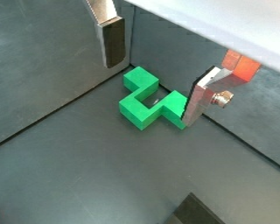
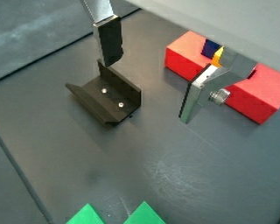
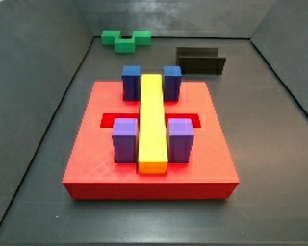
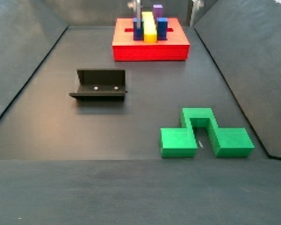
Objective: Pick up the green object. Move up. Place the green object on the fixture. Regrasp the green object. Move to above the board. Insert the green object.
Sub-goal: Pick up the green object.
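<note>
None of the steps is done: the gripper (image 1: pixel 152 77) hovers with fingers spread and empty above the green object (image 1: pixel 152 101), which lies on the floor at the fixture's (image 4: pixel 101 84) four o'clock, well apart from the board (image 4: pixel 151 48).

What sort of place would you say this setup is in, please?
Probably a lab test cell for robot assembly: a dark walled floor with a red board, a fixture and a green object. The gripper hangs above the green object, jaws open.
</note>
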Robot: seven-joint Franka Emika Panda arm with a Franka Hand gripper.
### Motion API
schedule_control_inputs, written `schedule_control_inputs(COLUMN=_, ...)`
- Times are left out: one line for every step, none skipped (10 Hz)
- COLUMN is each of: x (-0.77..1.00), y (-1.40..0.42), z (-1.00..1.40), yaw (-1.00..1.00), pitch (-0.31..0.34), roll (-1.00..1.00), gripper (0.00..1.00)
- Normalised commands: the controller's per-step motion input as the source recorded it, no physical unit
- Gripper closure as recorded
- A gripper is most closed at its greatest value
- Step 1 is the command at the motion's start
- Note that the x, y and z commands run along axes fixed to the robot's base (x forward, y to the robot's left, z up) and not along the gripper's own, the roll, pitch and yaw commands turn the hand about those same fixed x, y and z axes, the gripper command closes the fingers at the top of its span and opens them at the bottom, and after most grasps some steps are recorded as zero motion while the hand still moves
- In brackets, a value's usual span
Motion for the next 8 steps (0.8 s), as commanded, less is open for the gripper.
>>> schedule_control_inputs(x=-0.34, y=0.22, z=-0.50, yaw=-0.12, pitch=-0.189, roll=-0.02, gripper=0.00)
schedule_control_inputs(x=-0.48, y=0.30, z=-0.51, yaw=-0.27, pitch=-0.123, roll=0.06, gripper=0.00)
schedule_control_inputs(x=-0.57, y=0.35, z=-0.58, yaw=-0.27, pitch=-0.143, roll=0.07, gripper=0.00)
schedule_control_inputs(x=-0.54, y=0.37, z=-0.58, yaw=-0.22, pitch=-0.147, roll=0.05, gripper=0.00)
schedule_control_inputs(x=-0.49, y=0.38, z=-0.57, yaw=-0.18, pitch=-0.149, roll=0.02, gripper=0.00)
schedule_control_inputs(x=-0.35, y=0.40, z=-0.58, yaw=-0.06, pitch=-0.164, roll=0.04, gripper=0.00)
schedule_control_inputs(x=-0.10, y=0.39, z=-0.55, yaw=0.07, pitch=-0.163, roll=0.05, gripper=0.00)
schedule_control_inputs(x=-0.03, y=0.36, z=-0.51, yaw=0.11, pitch=-0.156, roll=0.03, gripper=0.00)
